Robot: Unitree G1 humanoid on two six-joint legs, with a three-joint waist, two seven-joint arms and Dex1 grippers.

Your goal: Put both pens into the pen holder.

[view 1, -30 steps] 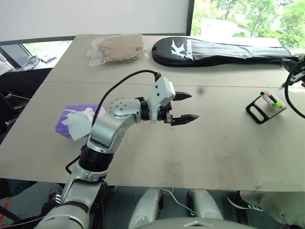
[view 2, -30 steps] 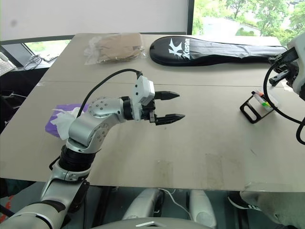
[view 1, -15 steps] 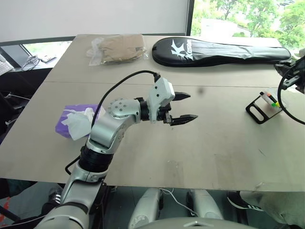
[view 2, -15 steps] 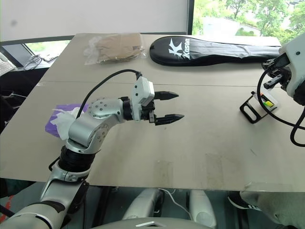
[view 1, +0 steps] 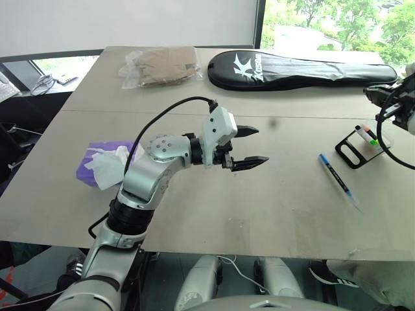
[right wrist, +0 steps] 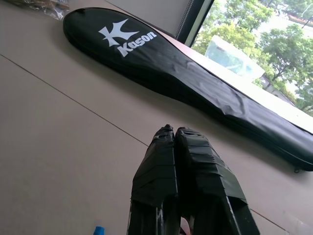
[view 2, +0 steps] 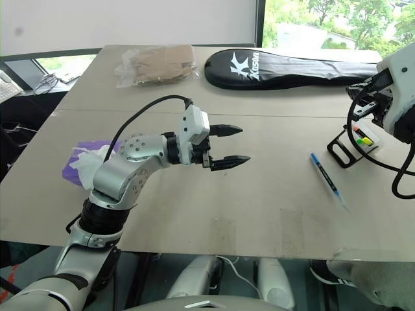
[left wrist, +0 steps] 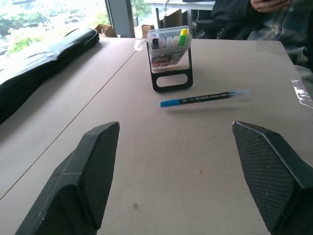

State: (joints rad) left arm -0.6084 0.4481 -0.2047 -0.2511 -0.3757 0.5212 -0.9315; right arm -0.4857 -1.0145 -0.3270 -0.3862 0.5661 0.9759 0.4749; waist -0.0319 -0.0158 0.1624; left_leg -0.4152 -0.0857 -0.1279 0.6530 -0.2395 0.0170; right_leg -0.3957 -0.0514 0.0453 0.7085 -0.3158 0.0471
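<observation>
Pens first: we find the blue-capped pen (view 1: 338, 181) lying flat on the bare table (view 1: 272, 214), just in front of the pen holder (view 1: 362, 145) and apart from it, its blue cap toward the holder and its clear tip toward the table's near edge. In the left wrist view the same pen (left wrist: 203, 99) lies crosswise before the holder (left wrist: 169, 58), not touching it. We note an orange tip standing in the holder among yellow-green caps; whether it belongs to the second task pen we cannot confirm, since the barrels are hidden behind the clear wall and the black frame. The right gripper (right wrist: 174, 137) hangs above the table beside the holder with its two fingers pressed together and nothing between them; in the head views its arm is cut off by the picture's edge, and a black cable loops in front of the holder. At the lower edge of the right wrist view a scrap of blue shows, too little for us to name it. The left gripper (view 1: 254, 144) is held over the middle of the table, well apart from pen and holder, jaws spread wide and empty. Farther out we record a black racket bag (view 1: 298, 69) along the far edge, a clear packet of tan material (view 1: 161, 65) next to it, and a purple tissue box (view 1: 104, 165) on the robot's left, partly screened by the left arm.
</observation>
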